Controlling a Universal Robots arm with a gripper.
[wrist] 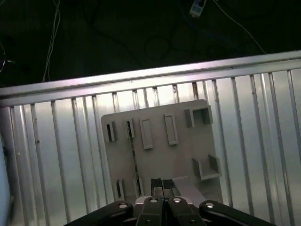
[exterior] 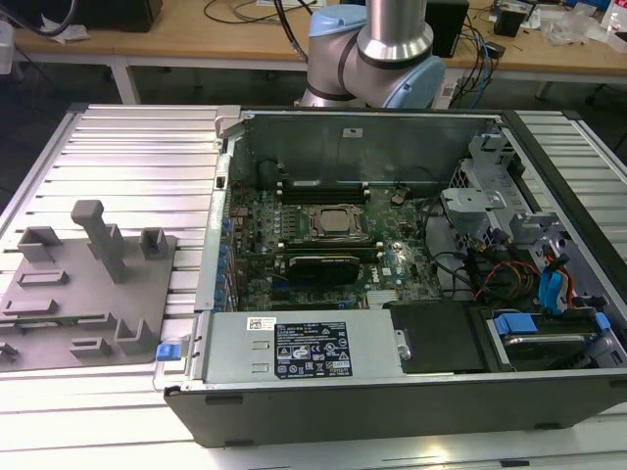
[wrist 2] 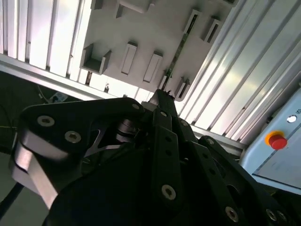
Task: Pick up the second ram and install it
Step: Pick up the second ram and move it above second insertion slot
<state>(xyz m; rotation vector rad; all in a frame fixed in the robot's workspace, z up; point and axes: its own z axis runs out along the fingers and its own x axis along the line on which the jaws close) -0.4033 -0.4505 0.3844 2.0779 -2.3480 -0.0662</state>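
- Exterior view: one grey tray (exterior: 137, 294) lies on the ribbed counter (exterior: 127, 157). One open case (exterior: 392, 411) stands just beside the tray, on the exterior view's right, with one CPU socket (exterior: 338, 223) on its board. One arm (exterior: 382, 49) rises behind the case, well apart from the tray.
- First wrist view: the gripper (wrist: 162, 183) hangs above the tray (wrist: 178, 160), its two fingers (wrist: 156, 183) pressed together and holding nothing. One ram (wrist: 134, 160) stands on edge in the tray, a thin green line running between slotted holders near one long side. The fingers sit over the tray's near edge, just beside the ram's line rather than on it.
- Second wrist view: the gripper (wrist 2: 162, 96) shows from the side, pointing at the tray (wrist 2: 155, 28). The same single ram (wrist 2: 179, 47) runs along the tray past the fingertip. One red button (wrist 2: 277, 141) sits on a pale box well apart from the tray.
- As I judge it, the pick has not begun. Doing it well calls for fingers parted wider than the stick is thick and centred on the ram's middle. They should line up with its length, close on the flat faces, and lift straight out of the tray's holders so the board neither twists nor snags.
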